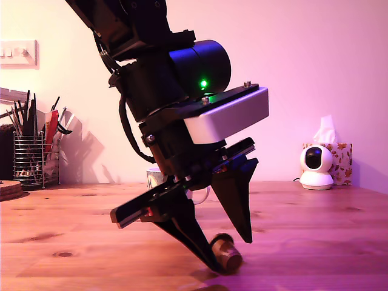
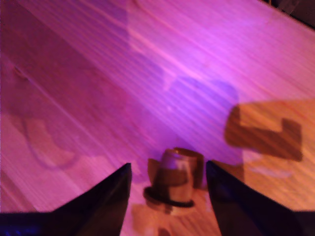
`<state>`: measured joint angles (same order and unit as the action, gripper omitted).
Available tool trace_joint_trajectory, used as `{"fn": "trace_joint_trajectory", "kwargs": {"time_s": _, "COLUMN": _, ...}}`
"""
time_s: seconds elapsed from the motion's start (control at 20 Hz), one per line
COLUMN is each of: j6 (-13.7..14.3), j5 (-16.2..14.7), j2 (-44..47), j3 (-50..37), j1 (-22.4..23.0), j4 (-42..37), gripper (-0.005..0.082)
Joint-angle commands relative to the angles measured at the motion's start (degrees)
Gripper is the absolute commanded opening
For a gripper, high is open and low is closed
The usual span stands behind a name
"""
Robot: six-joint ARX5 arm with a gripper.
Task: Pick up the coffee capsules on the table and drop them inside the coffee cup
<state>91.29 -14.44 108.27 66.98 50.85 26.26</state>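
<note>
Tan-brown and tapered, with a darker flat rim, one small coffee capsule (image 1: 226, 251) lies on its side on the wooden worktop (image 1: 315, 230), near the front edge in the exterior view. In the wrist view the same capsule (image 2: 173, 183) sits in the gap between the two black fingers (image 2: 106, 199), with worktop showing on either side of it, so the fingers are spread and not yet pressing on it. In the exterior view one fingertip (image 1: 206, 257) looks to be touching or just beside the capsule's narrow end, while the other hangs a little above it. The gripper (image 1: 229, 253) comes down steeply tilted from the black arm, whose black housing above the grey-white camera block (image 1: 233, 115) carries a green light.

Only a pale sliver of the white ceramic mug (image 1: 156, 177) shows behind the arm, further back on the worktop; its handle and print are partly hidden. No other capsules can be seen in either view.

Judging by this, the step in hand is the grasp of the first capsule. The next move calls for squeezing the fingers onto the capsule's body without letting it roll away, then lifting and carrying it back to the mug.

Well apart stand a wire utensil holder (image 1: 31, 159), a round white camera (image 1: 316, 167) and a patterned tissue box (image 1: 339, 159).
</note>
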Motion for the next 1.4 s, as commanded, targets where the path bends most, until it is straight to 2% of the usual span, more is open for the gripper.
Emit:
{"fn": "trace_joint_trajectory", "kwargs": {"time_s": 0.0, "j6": 0.24, "j5": -0.04, "j2": 2.01, "j3": 0.02, "j1": 0.15, "j4": -0.20, "gripper": 0.0424}}
{"fn": "trace_joint_trajectory", "kwargs": {"time_s": 0.55, "j6": 0.20, "j5": 0.00, "j2": 2.75, "j3": 0.02, "j1": -0.11, "j4": 0.00, "gripper": 0.0404}}
{"fn": "trace_joint_trajectory", "kwargs": {"time_s": 0.7, "j6": 0.24, "j5": 0.22, "j2": 2.75, "j3": 0.02, "j1": -0.11, "j4": 0.37, "gripper": 0.0343}}
{"fn": "trace_joint_trajectory", "kwargs": {"time_s": 0.9, "j6": 0.26, "j5": 0.33, "j2": 2.75, "j3": 0.02, "j1": -0.11, "j4": 0.70, "gripper": 0.0307}}
{"fn": "trace_joint_trajectory", "kwargs": {"time_s": 1.2, "j6": 0.24, "j5": 0.63, "j2": 2.75, "j3": 0.02, "j1": -0.11, "j4": 0.74, "gripper": 0.0176}}
{"fn": "trace_joint_trajectory", "kwargs": {"time_s": 1.35, "j6": 0.22, "j5": 1.33, "j2": 2.75, "j3": 0.02, "j1": -0.11, "j4": 0.70, "gripper": 0.0162}}
